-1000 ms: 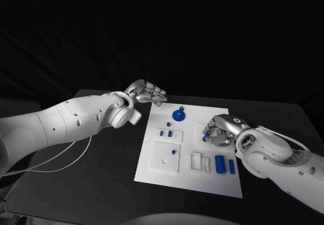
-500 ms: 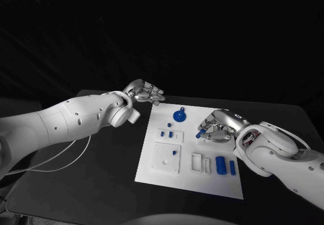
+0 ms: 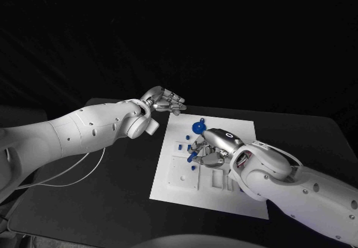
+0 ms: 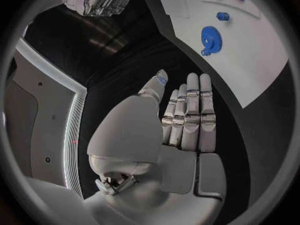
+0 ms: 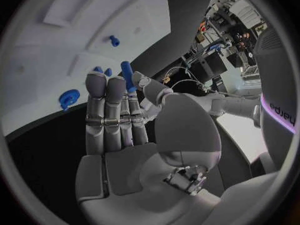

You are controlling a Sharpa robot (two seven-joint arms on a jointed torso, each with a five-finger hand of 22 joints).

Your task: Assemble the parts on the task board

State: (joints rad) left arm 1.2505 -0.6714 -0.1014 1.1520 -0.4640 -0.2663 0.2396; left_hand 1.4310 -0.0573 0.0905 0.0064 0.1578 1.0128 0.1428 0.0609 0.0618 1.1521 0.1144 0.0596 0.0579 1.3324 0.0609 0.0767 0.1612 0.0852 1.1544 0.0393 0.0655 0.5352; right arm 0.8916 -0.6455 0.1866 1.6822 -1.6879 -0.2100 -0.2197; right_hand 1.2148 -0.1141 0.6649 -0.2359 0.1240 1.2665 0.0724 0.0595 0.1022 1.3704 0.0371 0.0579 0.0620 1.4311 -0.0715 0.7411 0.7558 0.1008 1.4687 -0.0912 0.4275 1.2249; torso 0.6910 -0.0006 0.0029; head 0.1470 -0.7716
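The white task board [image 3: 224, 199] lies in the middle of the black table. My right hand [image 3: 211, 147] hovers over the board's left-middle blocks and pinches a blue peg [image 3: 195, 152] between thumb and fingers. In the right wrist view the peg [image 5: 127, 75] sticks out past the fingertips above the board [image 5: 37, 60]. A blue gear [image 3: 198, 126] sits near the board's far edge, just beyond that hand. My left hand [image 3: 165, 101] hangs above the table off the board's far left corner, holding nothing, its fingers [image 4: 187, 115] stretched out side by side.
A white square block [image 3: 181, 176] on the board's left carries a short blue pin [image 3: 192, 166]. Slotted white blocks [image 3: 217, 179] lie beside it, partly behind my right forearm. A white cable [image 3: 71, 173] trails over the table's left side.
My right hand has carried the blue peg leftward across the board, from its right side to above the left-middle blocks. The left hand has barely moved.
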